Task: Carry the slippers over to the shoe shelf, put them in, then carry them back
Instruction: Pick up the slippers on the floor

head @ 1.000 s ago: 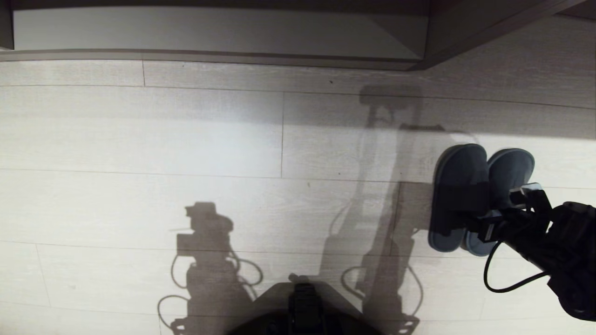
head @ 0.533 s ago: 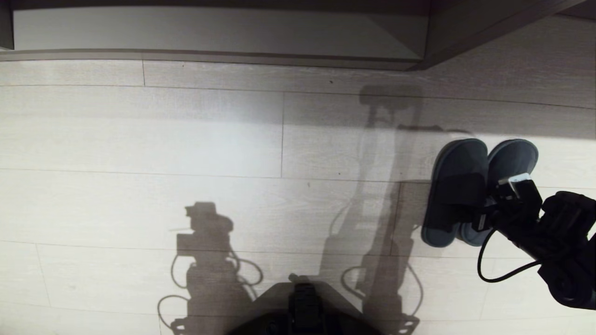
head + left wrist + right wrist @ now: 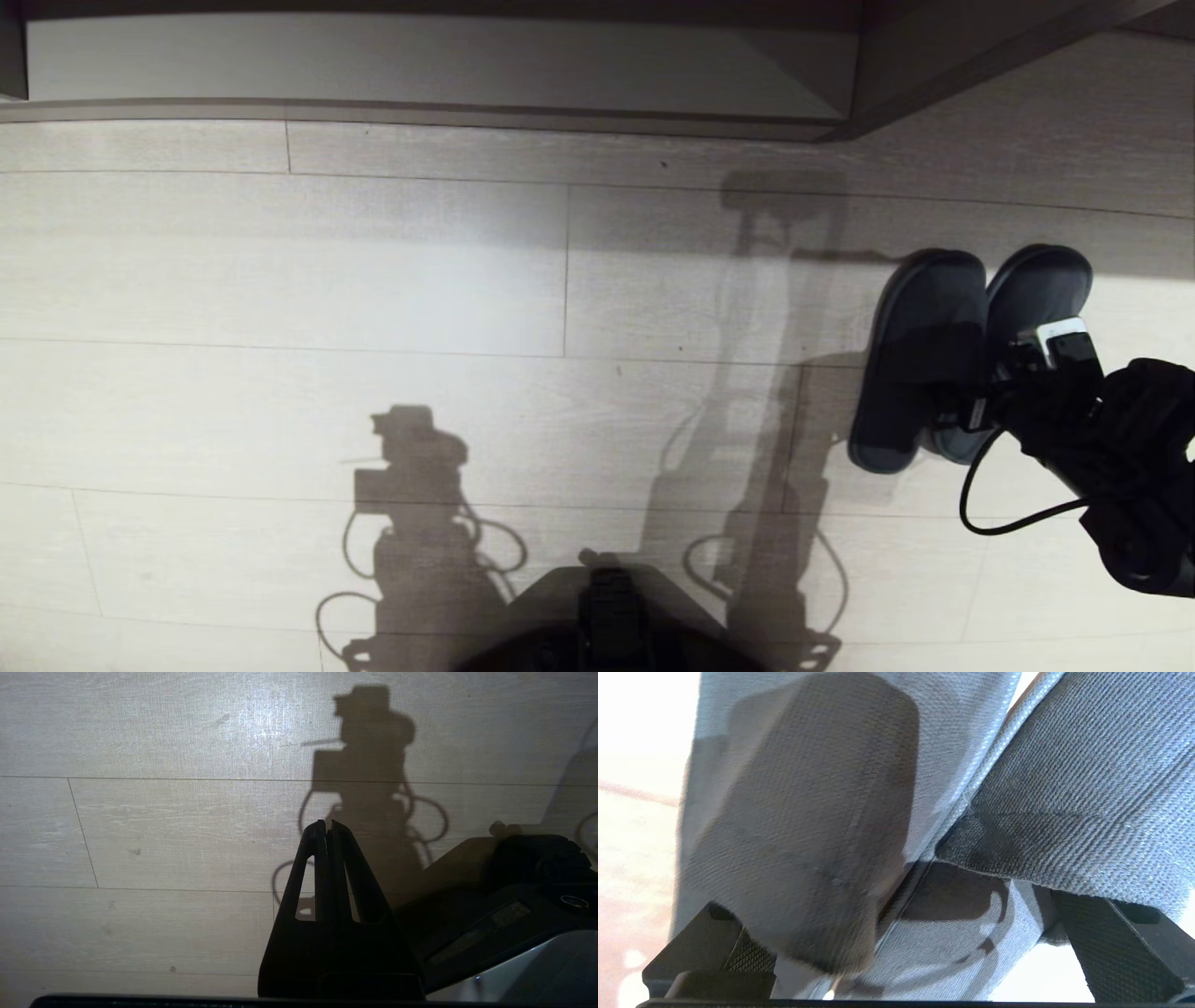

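Gripping the slippers (image 3: 938,359) with the right tool (image 3: 991,397), fingers spread wide and clamped across the pair from the side, one on each outer flank at the bands. Hangs over the right side of the floor (image 3: 280,280), well apart from the shelf (image 3: 439,65) along the floor's far edge. Keeps both slippers side by side and touching, toes toward the shelf, heels toward the robot, the pair tilted a little. Seems to hold them clear of the boards, with their shadow thrown off to the left of the soles. Shows, from the right wrist, ribbed grey fabric filling the space between the two black fingers, one wide band close up and the second slipper's band pressed against it.

Trails a black cable (image 3: 990,527) in a loop below the right arm. Casts dark robot shadows (image 3: 411,504) across the pale planks near the base (image 3: 607,625) at the floor's near edge.

Parks the left tool (image 3: 327,828) low over bare floor beside the base, out of the head view, fingers pressed together on nothing.

Leaves the shelf's pale base board bare across its width, with a dark upright panel closing its right end.
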Controlling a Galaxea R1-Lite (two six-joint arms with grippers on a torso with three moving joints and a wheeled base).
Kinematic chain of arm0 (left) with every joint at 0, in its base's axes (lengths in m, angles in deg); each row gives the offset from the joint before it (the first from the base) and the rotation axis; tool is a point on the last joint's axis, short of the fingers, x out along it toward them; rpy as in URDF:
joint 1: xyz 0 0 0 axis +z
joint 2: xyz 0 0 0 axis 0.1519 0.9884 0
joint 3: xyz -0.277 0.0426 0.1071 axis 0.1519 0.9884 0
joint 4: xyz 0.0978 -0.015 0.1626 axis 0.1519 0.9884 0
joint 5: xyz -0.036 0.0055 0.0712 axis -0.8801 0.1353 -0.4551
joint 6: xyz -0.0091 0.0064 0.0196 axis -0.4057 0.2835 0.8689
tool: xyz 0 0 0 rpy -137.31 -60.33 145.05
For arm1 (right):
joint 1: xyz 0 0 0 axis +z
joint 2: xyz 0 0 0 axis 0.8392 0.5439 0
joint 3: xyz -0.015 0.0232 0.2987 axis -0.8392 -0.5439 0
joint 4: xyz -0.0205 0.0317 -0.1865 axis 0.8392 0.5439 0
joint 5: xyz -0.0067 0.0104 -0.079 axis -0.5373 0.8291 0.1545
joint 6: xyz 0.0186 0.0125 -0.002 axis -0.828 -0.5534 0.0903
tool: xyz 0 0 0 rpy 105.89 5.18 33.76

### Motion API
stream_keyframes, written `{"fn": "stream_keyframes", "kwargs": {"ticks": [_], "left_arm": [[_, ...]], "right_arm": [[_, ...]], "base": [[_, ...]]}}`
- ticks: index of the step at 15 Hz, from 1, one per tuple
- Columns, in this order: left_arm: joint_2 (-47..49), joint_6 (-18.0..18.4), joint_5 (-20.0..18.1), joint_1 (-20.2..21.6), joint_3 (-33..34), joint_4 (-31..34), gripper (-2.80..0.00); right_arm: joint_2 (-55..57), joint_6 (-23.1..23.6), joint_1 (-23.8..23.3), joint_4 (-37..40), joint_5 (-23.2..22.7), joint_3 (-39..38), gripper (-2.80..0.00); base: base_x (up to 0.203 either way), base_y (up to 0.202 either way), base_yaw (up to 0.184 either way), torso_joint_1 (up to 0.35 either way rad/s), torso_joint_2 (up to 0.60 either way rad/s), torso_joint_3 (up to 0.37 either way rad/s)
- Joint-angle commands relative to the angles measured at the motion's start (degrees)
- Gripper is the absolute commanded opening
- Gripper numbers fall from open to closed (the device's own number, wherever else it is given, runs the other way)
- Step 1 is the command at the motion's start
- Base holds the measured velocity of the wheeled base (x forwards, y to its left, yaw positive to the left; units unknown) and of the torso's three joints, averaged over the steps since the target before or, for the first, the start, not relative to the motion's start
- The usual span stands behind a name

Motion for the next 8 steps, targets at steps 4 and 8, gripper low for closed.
{"fn": "stream_keyframes", "kwargs": {"ticks": [4,8], "left_arm": [[0.0,0.0,0.0,0.0,0.0,0.0,-2.80],[0.0,0.2,0.0,0.0,0.0,0.0,-2.80]], "right_arm": [[2.5,-1.9,0.1,-0.5,1.5,6.1,0.00],[3.5,-2.3,0.4,-0.5,3.2,10.6,0.00]], "base": [[0.000,0.000,0.000,0.000,0.00,0.000],[0.000,0.000,0.000,0.000,0.00,0.000]]}}
